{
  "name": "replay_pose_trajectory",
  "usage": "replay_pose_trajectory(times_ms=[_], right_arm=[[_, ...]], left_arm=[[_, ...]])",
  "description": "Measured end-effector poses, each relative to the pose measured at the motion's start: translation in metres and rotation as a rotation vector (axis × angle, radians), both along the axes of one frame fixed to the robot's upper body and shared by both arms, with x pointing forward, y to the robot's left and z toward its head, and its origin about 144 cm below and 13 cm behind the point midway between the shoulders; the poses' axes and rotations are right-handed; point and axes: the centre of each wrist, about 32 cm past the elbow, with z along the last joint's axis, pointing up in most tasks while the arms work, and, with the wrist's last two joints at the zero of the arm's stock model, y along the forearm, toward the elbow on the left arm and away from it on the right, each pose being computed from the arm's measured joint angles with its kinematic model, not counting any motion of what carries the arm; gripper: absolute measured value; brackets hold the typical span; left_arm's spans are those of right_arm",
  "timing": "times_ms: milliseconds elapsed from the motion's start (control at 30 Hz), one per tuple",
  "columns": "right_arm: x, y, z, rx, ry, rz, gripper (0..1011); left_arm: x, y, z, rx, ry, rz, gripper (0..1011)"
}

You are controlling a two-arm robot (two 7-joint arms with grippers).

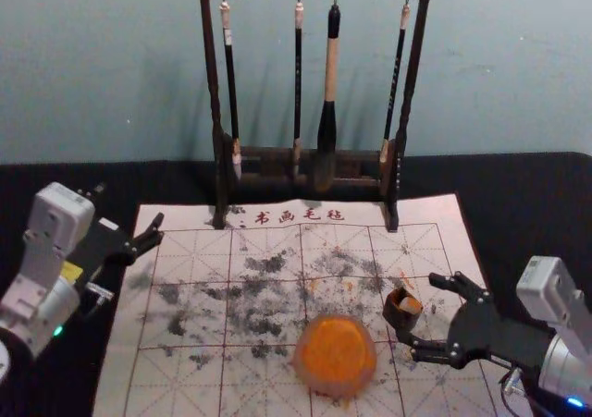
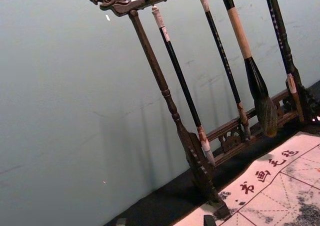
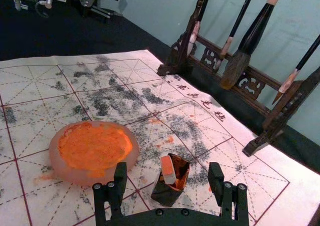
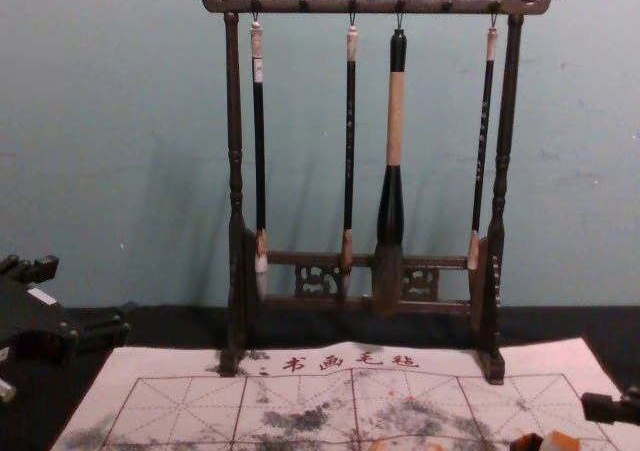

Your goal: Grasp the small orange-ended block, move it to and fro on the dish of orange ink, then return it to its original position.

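Observation:
My right gripper (image 1: pixel 423 312) is open around the small dark holder (image 1: pixel 400 317), with the orange-ended block (image 1: pixel 411 304) inside it. In the right wrist view, the block (image 3: pixel 168 170) leans in the holder (image 3: pixel 166 194), between the spread fingertips of the right gripper (image 3: pixel 168 175), apart from both. The dish of orange ink (image 1: pixel 335 354) lies on the mat to the left of the holder. In the chest view, the block's orange end (image 4: pixel 560 441) peeks up at the lower right. My left gripper (image 1: pixel 129 210) stays parked, open, at the mat's left edge.
A dark wooden rack (image 1: pixel 218 93) with several hanging brushes stands at the back of the ink-stained gridded mat (image 1: pixel 190 311). Behind the rack is a pale wall. Black cloth (image 1: pixel 518 195) covers the table around the mat.

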Motion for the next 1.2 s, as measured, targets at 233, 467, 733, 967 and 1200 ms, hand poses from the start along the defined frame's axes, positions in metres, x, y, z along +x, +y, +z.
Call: replay_pose_trajectory(times_ms=[233,467,733,967,1200], right_arm=[[0.0045,0.0014,-0.0014,0.002,0.009,0.002,1003],[0.0073,0.0018,-0.0009,0.003,0.013,0.000,1003],[0.0079,0.0016,-0.0007,0.003,0.016,-0.003,1003],[0.0078,0.0016,-0.0007,0.003,0.015,-0.003,1003],[0.0076,0.0017,-0.0007,0.003,0.015,-0.002,1003]], left_arm=[[0.0000,0.0000,0.0000,0.000,0.000,0.000,1001],[0.0000,0.0000,0.0000,0.000,0.000,0.000,1001],[0.0000,0.0000,0.0000,0.000,0.000,0.000,1001],[0.0000,0.0000,0.0000,0.000,0.000,0.000,1001],[0.0000,0.0000,0.0000,0.000,0.000,0.000,1001]])
